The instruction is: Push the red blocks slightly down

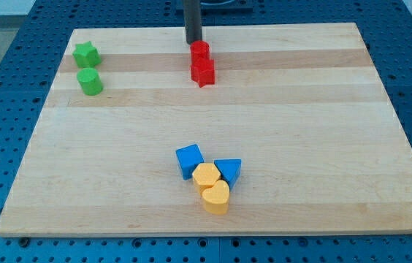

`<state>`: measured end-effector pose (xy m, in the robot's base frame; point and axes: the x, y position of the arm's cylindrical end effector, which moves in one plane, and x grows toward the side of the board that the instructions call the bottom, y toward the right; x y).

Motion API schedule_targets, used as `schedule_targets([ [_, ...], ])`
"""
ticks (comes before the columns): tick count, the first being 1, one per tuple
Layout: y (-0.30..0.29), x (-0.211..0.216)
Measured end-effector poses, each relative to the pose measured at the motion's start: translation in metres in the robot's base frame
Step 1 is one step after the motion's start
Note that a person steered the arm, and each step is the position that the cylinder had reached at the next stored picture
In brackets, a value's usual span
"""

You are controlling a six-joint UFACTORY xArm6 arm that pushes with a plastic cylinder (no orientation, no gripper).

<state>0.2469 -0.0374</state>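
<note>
Two red blocks sit together near the view's top centre of the wooden board: a red cylinder-like block (201, 51) above and a red star block (203, 71) touching it just below. My tip (193, 42) is the lower end of the dark rod, standing just above and slightly left of the upper red block, touching or nearly touching it.
A green star (85, 53) and a green cylinder (89, 81) sit at the view's upper left. A blue cube (189, 160), a blue triangle (229, 170), a yellow hexagon (207, 175) and a yellow heart-like block (216, 197) cluster at the bottom centre. The board's top edge (279, 25) is just behind the rod.
</note>
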Motion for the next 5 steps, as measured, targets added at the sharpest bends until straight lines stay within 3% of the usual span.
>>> schedule_targets([
  [1, 0.011, 0.027],
  [5, 0.012, 0.053],
])
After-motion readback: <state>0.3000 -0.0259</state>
